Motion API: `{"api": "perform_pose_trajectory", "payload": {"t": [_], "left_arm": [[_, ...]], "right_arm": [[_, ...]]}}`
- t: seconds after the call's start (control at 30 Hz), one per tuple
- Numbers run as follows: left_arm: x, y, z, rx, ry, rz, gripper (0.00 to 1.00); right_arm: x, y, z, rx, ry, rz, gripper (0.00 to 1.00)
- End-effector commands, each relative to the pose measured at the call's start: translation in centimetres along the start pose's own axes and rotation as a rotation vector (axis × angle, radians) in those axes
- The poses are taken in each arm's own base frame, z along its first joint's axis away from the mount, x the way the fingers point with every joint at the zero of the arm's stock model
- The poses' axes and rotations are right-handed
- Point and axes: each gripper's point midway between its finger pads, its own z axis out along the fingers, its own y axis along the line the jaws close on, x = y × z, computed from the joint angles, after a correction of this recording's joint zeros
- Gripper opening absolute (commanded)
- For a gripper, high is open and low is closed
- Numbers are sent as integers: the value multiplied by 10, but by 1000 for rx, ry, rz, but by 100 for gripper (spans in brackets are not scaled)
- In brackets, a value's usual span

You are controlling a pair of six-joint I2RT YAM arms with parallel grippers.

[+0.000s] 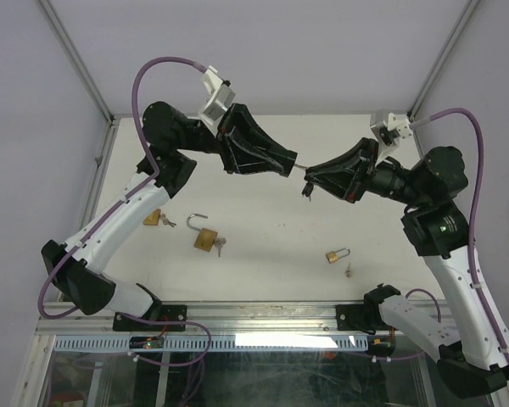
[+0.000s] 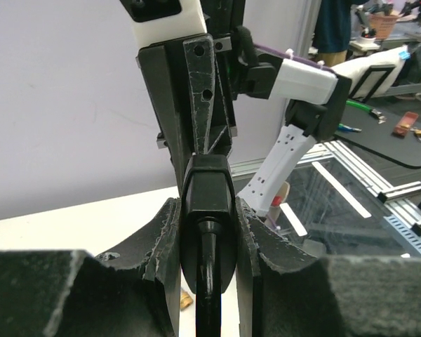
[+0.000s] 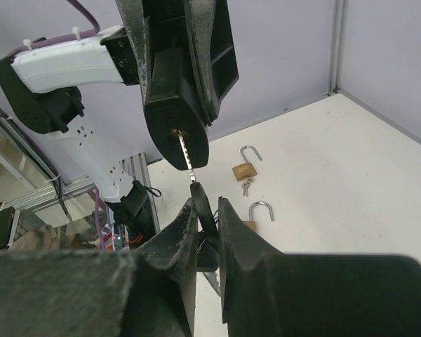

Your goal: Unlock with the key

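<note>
My left gripper [image 1: 287, 164] is shut on a black padlock [image 3: 175, 105] and holds it in the air over the middle of the table. In the left wrist view the padlock [image 2: 207, 210] sits between the fingers [image 2: 161, 246] with its dark shackle pointing toward the camera. A silver key blade [image 3: 187, 154] sticks out of the lock's brass keyhole. My right gripper [image 1: 312, 180] is shut on the key's black head [image 3: 203, 207], right beside the lock. The two grippers meet tip to tip.
A brass padlock [image 1: 205, 237] with an open shackle and keys lies on the white table [image 1: 263, 263]. A second brass padlock [image 1: 157, 218] lies at the left. A small padlock [image 1: 337, 254] and a loose key [image 1: 349, 271] lie at the right front.
</note>
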Motion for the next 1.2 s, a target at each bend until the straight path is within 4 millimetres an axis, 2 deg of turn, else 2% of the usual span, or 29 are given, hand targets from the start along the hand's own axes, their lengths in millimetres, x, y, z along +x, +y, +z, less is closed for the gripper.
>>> {"api": "perform_pose_trajectory", "payload": {"t": [0.0,0.07,0.23,0.37,0.47,0.67,0.93,1.07,1.17], "left_arm": [[-4,2,0,-88,8,89,0],[0,10,-2,-130,10,84,0],[6,5,0,-99,34,85,0],[5,0,-4,-74,28,93,0],[1,-5,-8,-57,10,103,0],[5,-5,-9,-44,35,124,0],[26,9,-18,-84,108,137,0],[24,9,-19,-83,109,141,0],[25,9,-18,-79,109,128,0]], "right_arm": [[-21,-2,0,43,-26,-67,0],[-18,-3,3,35,-2,-61,0],[1,-7,4,28,81,-75,0],[33,-11,-2,-11,246,-85,0],[43,-7,-4,-47,278,-81,0],[46,-12,-5,-27,299,-90,0],[41,-14,-12,17,316,-115,0],[50,-20,-18,57,367,-98,0],[48,-18,-16,47,359,-88,0]]}}
